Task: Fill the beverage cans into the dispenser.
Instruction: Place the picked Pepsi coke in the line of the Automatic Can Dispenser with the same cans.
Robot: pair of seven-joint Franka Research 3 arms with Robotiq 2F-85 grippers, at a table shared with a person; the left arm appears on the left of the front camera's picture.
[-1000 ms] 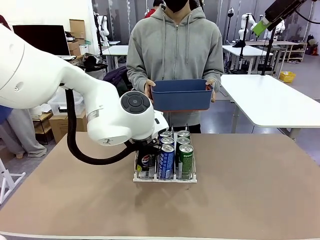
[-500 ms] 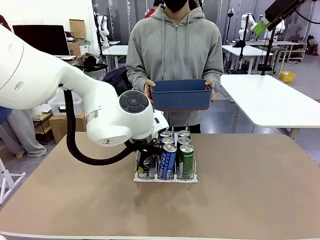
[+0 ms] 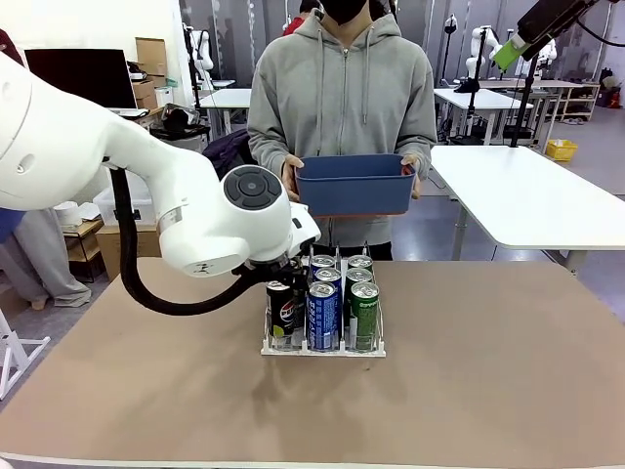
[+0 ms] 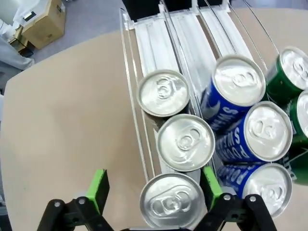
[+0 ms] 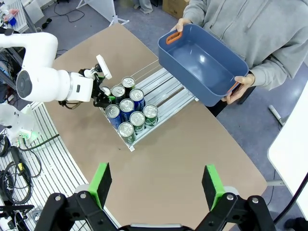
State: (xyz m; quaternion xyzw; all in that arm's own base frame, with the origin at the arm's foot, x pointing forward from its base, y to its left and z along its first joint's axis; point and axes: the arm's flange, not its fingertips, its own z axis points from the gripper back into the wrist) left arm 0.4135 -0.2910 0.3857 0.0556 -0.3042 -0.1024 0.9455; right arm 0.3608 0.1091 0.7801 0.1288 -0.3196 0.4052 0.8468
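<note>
Left gripper [image 4: 153,190] is hanging open over the dispenser's [image 3: 322,348] left lane, green pads straddling the nearest silver can top [image 4: 172,207] with a gap on both sides, so released, grasping nothing. In the front view the black Pepsi can [image 3: 282,310] is sitting at the front of that lane, at 9 o'clock of the blue cans [image 3: 321,315]; the green cans [image 3: 362,311] are filling the right lane at 3 o'clock. Two more silver tops are lining up behind in the left lane, at 12 o'clock from the pads.

Handling guess: the cans are looking stiff, smooth and likely slippery, with some weight if full; the sidewall would dent under hard squeeze. Best hold is probably across the upper body just under the rim.

In the way: the dispenser's wire divider is running just beside the right pad, and the blue cans are crowding it, so clearance is tight.

Beyond the dispenser at 12 o'clock a person is holding a blue bin [image 3: 353,186] with both hands.

Right gripper [image 5: 155,184] is hovering high above the table [image 3: 488,391], fingers spread wide, holding nothing.
</note>
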